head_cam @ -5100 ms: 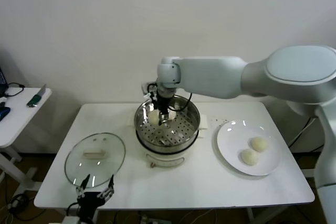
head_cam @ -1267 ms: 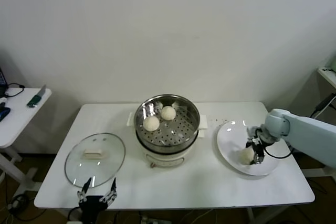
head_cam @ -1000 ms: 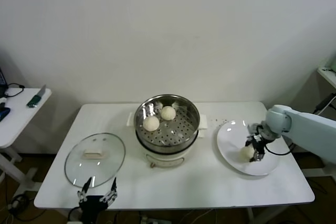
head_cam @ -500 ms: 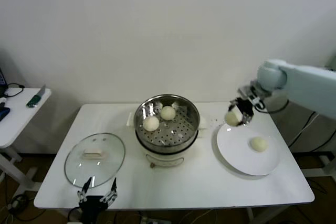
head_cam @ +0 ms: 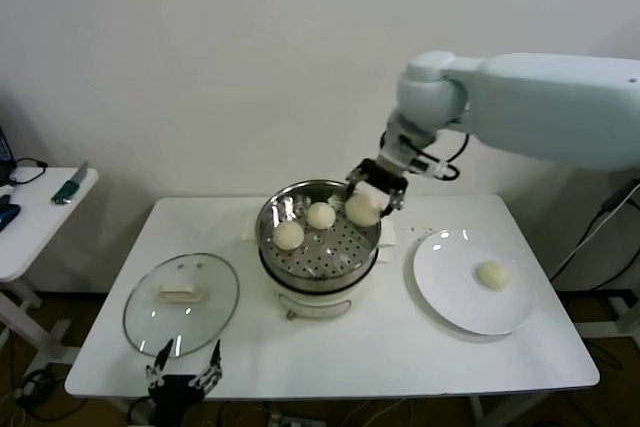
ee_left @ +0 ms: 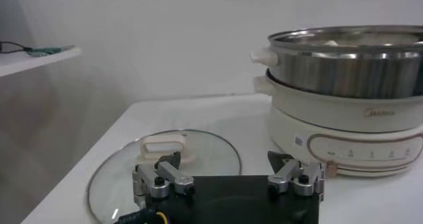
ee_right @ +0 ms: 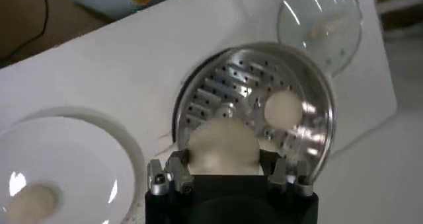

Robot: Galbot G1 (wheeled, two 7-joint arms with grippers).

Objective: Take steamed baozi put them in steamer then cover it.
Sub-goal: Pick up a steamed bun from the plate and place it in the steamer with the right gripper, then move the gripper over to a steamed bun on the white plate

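Note:
My right gripper [head_cam: 366, 201] is shut on a cream-white baozi [head_cam: 362, 209], holding it just above the right side of the steamer [head_cam: 335, 252]. In the right wrist view that baozi [ee_right: 223, 146] fills the space between the fingers, above the perforated steel steamer [ee_right: 218, 90]. Two baozi [head_cam: 320, 215] [head_cam: 288, 235] lie inside the basket. One more baozi [head_cam: 492, 274] rests on the white plate [head_cam: 450, 287]. The glass cover [head_cam: 181, 292] lies flat on the table at the left. My left gripper [head_cam: 183, 377] waits open at the table's front edge, just in front of the cover [ee_left: 198, 152].
The steamer sits on a white cooker base [ee_left: 350, 133] in the middle of the white table [head_cam: 390, 347]. A small side table [head_cam: 40, 217] with a knife stands at the far left. A wall rises close behind the table.
My right gripper lifted a baozi off the plate and carried it up and left to above the steamer. One baozi stays on the plate. The left arm has not moved.

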